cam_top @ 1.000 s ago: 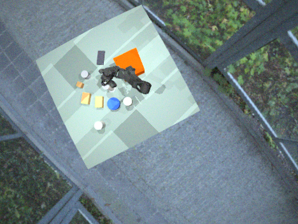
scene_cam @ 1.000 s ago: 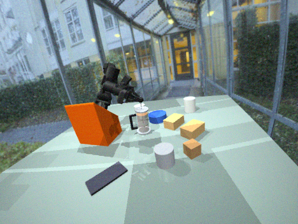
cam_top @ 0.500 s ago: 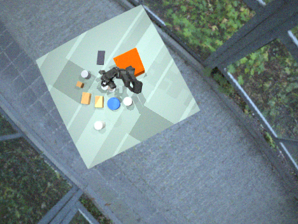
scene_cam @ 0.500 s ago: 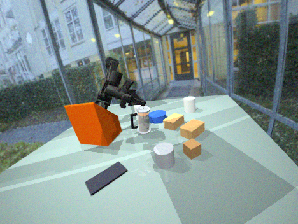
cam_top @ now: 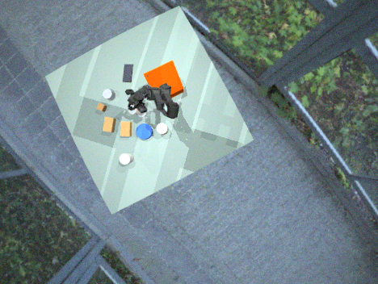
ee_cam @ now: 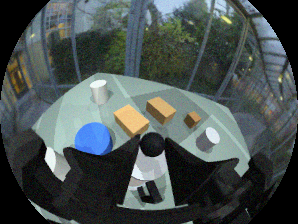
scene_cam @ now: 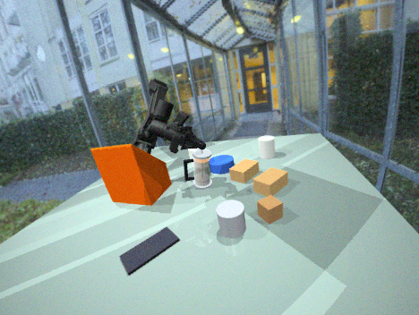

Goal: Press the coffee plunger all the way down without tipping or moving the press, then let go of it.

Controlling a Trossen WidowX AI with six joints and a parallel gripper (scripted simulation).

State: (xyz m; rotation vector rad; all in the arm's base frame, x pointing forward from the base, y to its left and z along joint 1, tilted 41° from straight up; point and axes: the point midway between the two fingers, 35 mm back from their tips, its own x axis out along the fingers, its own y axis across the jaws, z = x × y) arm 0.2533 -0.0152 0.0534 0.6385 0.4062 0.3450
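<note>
- The table [scene_cam: 358, 251] carries the coffee press [scene_cam: 201, 169], upright between the orange box [scene_cam: 130, 172] and the blue disc [scene_cam: 221, 164].
- The pincer [scene_cam: 198, 146] is clamped on the plunger knob [ee_cam: 152, 141], low over the lid.
- Pushing should stay strictly vertical, so the press neither tips nor slides, before releasing.

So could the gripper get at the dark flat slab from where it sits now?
Probably not yet: the gripper is shut on the plunger knob. Once freed, nothing stands over the slab.
</note>
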